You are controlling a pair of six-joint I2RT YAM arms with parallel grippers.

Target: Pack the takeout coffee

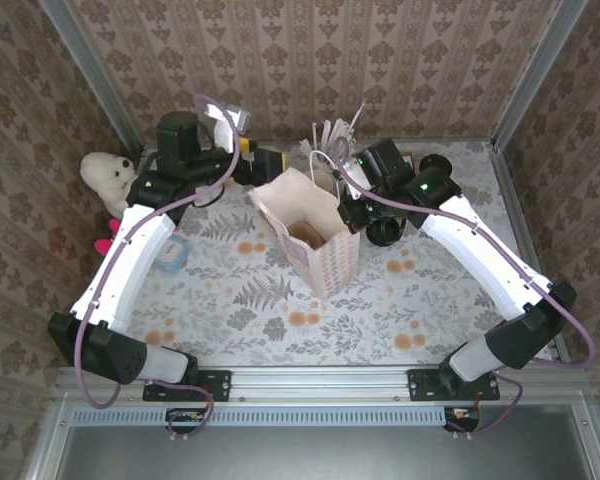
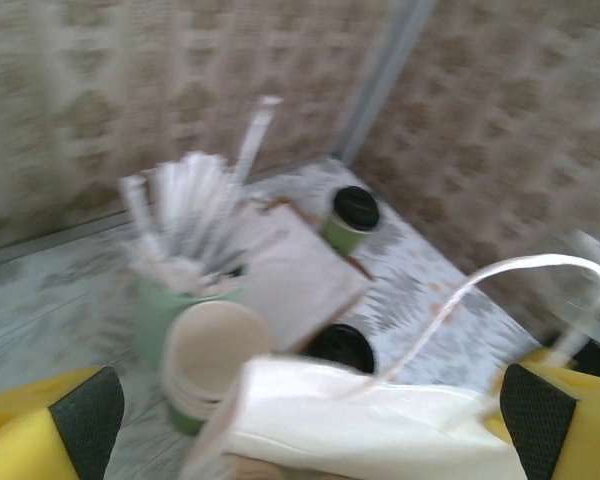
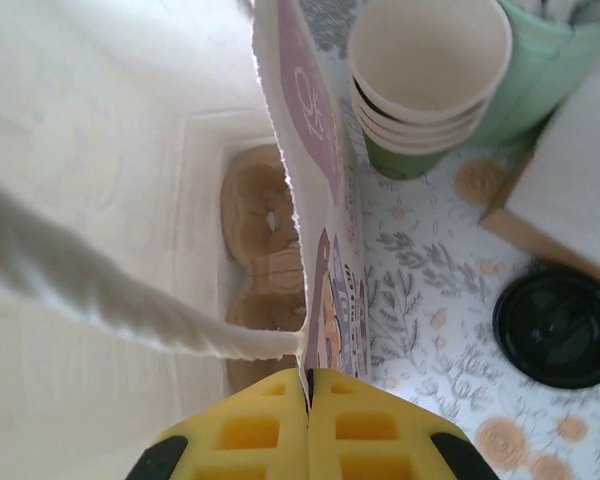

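Holding white paper bag (image 3: 100, 150) mouth | right gripper (image 3: 308, 378) clamps its rim | left gripper (image 2: 310, 425) spread wide, empty | steady rim; lift takeout coffee (image 3: 558, 325) upright.

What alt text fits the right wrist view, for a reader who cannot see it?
The right gripper is shut on the rim of the open paper bag, with a brown item at its bottom. Beside the bag stand stacked cream cups and a black lid.
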